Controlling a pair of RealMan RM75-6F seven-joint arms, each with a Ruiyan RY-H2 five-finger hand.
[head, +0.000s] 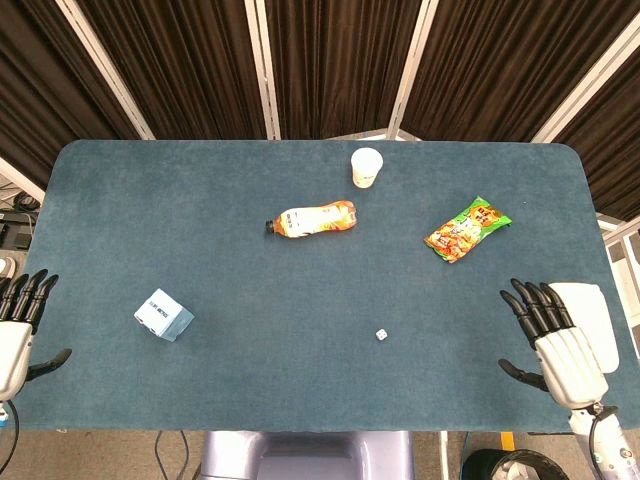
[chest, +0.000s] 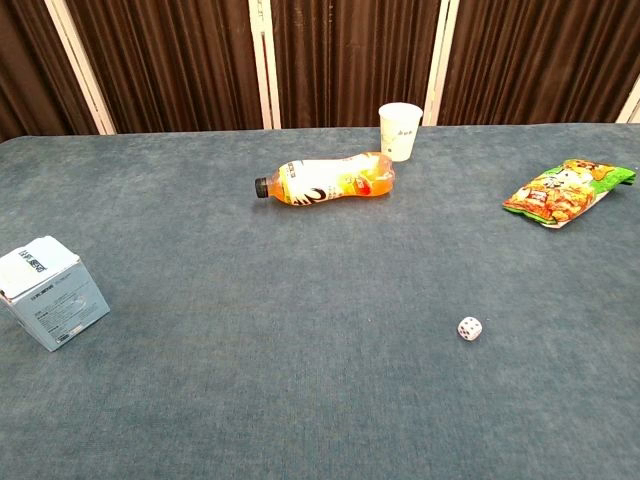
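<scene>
Both hands lie flat at the near table (head: 300, 180) corners, fingers spread, holding nothing. The small box (head: 164, 315) sits near the left hand (head: 20, 325), inward of it; the die (head: 381, 334) lies well left of the right hand (head: 555, 340), the snack bag (head: 468, 228) beyond.

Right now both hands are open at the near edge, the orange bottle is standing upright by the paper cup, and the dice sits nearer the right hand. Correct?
Not quite. The orange bottle is lying on its side, cap pointing left, as the chest view shows. The rest holds: it is by the paper cup, the left hand and right hand are open at the near edge, and the dice sits nearer the right hand.
</scene>
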